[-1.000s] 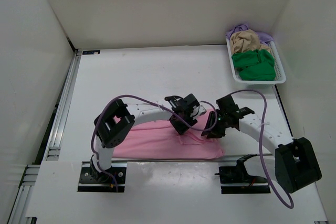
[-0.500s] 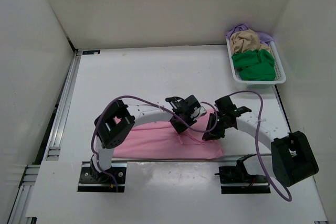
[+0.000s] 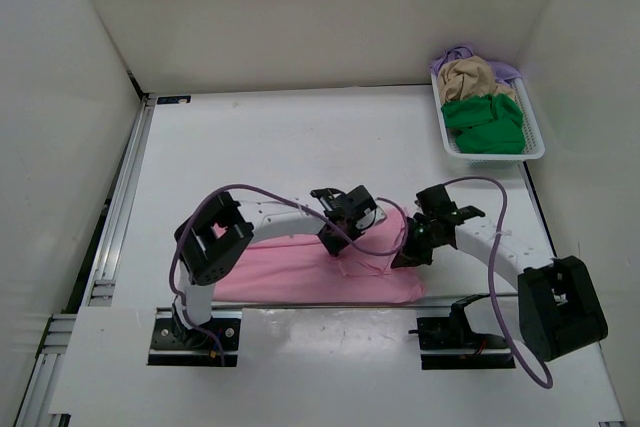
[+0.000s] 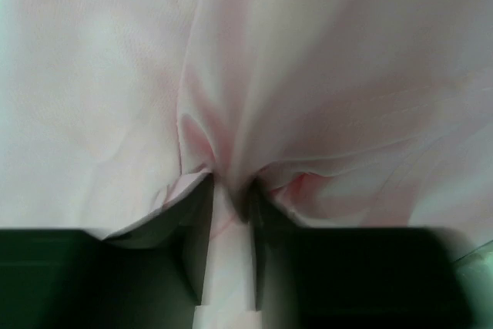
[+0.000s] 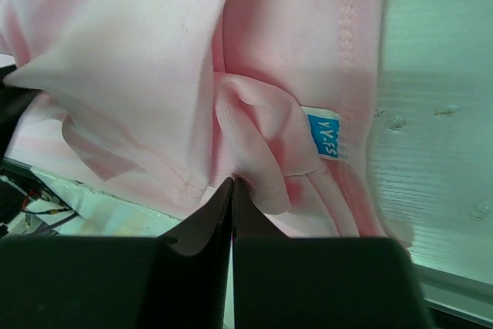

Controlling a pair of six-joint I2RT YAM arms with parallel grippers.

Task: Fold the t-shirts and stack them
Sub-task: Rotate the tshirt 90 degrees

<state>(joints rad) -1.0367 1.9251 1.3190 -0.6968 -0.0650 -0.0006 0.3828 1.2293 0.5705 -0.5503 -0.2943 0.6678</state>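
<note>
shirt: soft pink cloth t-shirt (image 3: 300, 275) lying spread at near edge of desk (image 3: 300, 147) | left gripper (image 4: 229, 190): slightly open at a raised fold | right gripper (image 5: 232, 184): closed on a thin fold | risk: thin pinch may slip on lifting, bunching the cloth

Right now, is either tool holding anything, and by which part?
Only the right tool pinches the pink shirt: left tool slightly open at a raised fold mid-cloth, right tool closed on a bunched fold beside the blue label.

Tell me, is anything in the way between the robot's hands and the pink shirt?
No, nothing visible is in the way. The left gripper is slightly open at a fold of the pink shirt, and the right one pinches a fold beside its blue tag.
</note>
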